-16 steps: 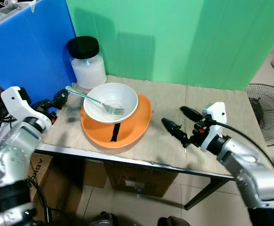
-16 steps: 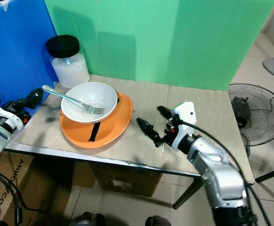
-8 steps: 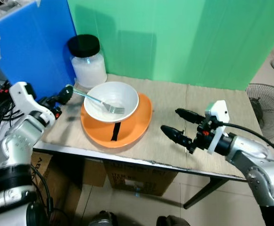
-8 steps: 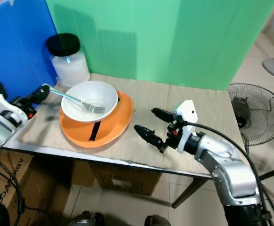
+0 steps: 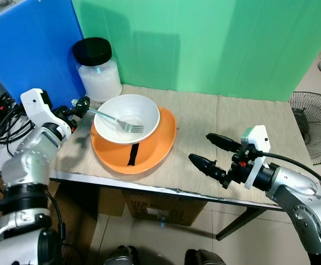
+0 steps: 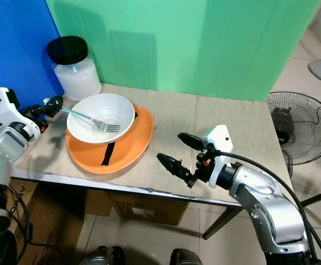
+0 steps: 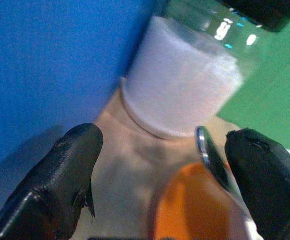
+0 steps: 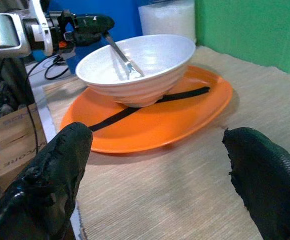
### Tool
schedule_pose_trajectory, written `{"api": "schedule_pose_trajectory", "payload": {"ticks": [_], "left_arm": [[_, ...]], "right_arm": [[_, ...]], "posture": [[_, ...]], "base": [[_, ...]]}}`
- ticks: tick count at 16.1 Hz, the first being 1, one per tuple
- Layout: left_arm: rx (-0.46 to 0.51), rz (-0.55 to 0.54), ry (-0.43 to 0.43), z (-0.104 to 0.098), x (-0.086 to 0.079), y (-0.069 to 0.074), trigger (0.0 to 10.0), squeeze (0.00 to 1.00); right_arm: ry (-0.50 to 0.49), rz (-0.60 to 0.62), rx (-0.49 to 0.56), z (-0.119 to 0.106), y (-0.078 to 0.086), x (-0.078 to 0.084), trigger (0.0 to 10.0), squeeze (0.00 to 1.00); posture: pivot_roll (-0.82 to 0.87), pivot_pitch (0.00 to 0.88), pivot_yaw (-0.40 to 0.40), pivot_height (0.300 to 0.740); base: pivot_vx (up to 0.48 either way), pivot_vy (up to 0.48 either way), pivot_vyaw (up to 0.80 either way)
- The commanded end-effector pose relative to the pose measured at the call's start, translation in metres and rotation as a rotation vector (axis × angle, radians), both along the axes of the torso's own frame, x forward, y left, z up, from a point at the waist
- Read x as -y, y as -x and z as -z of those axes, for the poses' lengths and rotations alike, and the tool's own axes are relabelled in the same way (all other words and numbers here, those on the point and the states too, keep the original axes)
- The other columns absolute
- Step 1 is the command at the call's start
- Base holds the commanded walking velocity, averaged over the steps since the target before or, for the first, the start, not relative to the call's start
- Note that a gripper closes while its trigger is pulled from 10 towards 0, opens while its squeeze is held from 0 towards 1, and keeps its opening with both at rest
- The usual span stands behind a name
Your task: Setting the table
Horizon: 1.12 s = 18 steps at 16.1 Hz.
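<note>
Table: a tan woven mat [image 5: 204,118] covers the table top, with green and blue boards standing along its back edge and left side.
Plate: an orange plate [image 5: 154,152] with a black strip across it lies on the left half of the table, nearer the front edge than the back.
Bowl: a white bowl [image 5: 130,113] sits on the plate, shifted toward the plate's back-left rim.
Fork: a metal fork [image 5: 113,120] rests in the bowl, tines down inside and handle sticking out over the bowl's left rim toward the table's left edge.
Jar: a clear jar [image 5: 98,74] of white grains with a black lid stands in the back-left corner, just behind the bowl.
Left gripper: the left gripper [image 7: 159,175] is at the table's left edge with its fingers spread apart; the tip of the fork handle lies between them, close to one finger, and I cannot tell whether it touches.
Right gripper: the right gripper [image 5: 212,149] hovers over the mat near the front edge, to the right of the plate and well apart from it, fingers wide apart and holding nothing, pointed toward the plate and bowl.
Fan: a floor fan [image 5: 315,127] stands beyond the table's right edge.
Boxes: cardboard boxes [image 5: 160,207] sit under the table.
</note>
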<state>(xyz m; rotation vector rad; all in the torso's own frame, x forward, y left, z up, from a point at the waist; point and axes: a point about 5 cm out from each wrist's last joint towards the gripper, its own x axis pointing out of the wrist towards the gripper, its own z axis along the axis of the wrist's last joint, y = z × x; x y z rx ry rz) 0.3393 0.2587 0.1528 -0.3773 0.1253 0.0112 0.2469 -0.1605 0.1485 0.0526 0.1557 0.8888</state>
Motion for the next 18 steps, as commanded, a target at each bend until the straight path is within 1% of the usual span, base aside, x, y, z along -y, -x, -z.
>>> {"api": "schedule_pose_trajectory", "payload": {"ticks": [1,3,4,6,8,9,10,11,12,15,18], "left_arm": [[0.011,-0.017,-0.025,-0.002,0.0,0.001,10.0,0.0],[-0.011,-0.009,-0.077,0.004,0.004,0.001,10.0,0.0],[-0.011,0.004,-0.072,0.005,0.008,0.001,10.0,0.0],[0.016,0.031,-0.031,0.006,0.014,-0.001,10.0,0.0],[0.031,0.061,0.0,0.005,0.016,-0.003,10.0,0.0],[0.037,0.046,0.01,0.002,0.015,-0.004,4.0,0.0],[0.044,0.038,0.016,0.0,0.013,-0.004,1.8,0.0],[0.057,0.023,0.041,-0.002,0.011,-0.005,1.1,0.0],[0.072,0.021,0.055,-0.004,0.011,-0.004,0.0,0.0],[0.091,0.026,0.073,-0.007,0.012,-0.002,0.0,0.0],[0.1,0.043,0.103,-0.008,0.018,0.003,0.0,0.0]], "right_arm": [[-0.012,-0.019,0.006,-0.003,0.004,-0.005,10.0,0.0],[-0.015,-0.026,0.001,-0.002,0.004,-0.008,10.0,0.0],[-0.012,-0.032,0.003,-0.002,0.004,-0.009,10.0,0.0],[-0.007,-0.035,0.007,-0.003,0.003,-0.009,10.0,0.0],[-0.001,-0.036,0.013,-0.004,0.002,-0.008,10.0,0.0],[0.002,-0.036,0.016,-0.004,0.002,-0.008,10.0,0.0],[0.003,-0.036,0.018,-0.004,0.002,-0.008,10.0,0.0],[0.004,-0.035,0.021,-0.005,0.002,-0.008,10.0,0.0],[0.004,-0.035,0.023,-0.005,0.002,-0.008,10.0,0.0],[0.005,-0.036,0.027,-0.004,0.002,-0.009,10.0,0.0],[0.007,-0.036,0.031,-0.004,0.001,-0.01,10.0,0.0]], "posture": [[-0.1,0.132,0.05,0.74],[-0.1,0.133,0.043,0.74],[-0.1,0.133,0.043,0.74],[-0.1,0.133,0.041,0.74],[-0.11,0.13,0.044,0.74],[-0.11,0.129,0.046,0.74],[-0.11,0.128,0.048,0.74],[-0.11,0.127,0.051,0.74],[-0.11,0.126,0.05,0.74],[-0.11,0.124,0.049,0.74],[-0.1,0.119,0.052,0.74]], "base": [[0.0,0.0,0.0],[0.0,0.0,0.0],[0.0,0.0,0.0],[0.0,0.0,0.0],[0.0,0.0,0.0],[0.0,0.0,0.0],[0.0,0.0,0.0],[0.0,0.0,0.0],[0.0,0.0,0.0],[0.0,0.0,0.0],[0.0,0.0,0.0]]}}
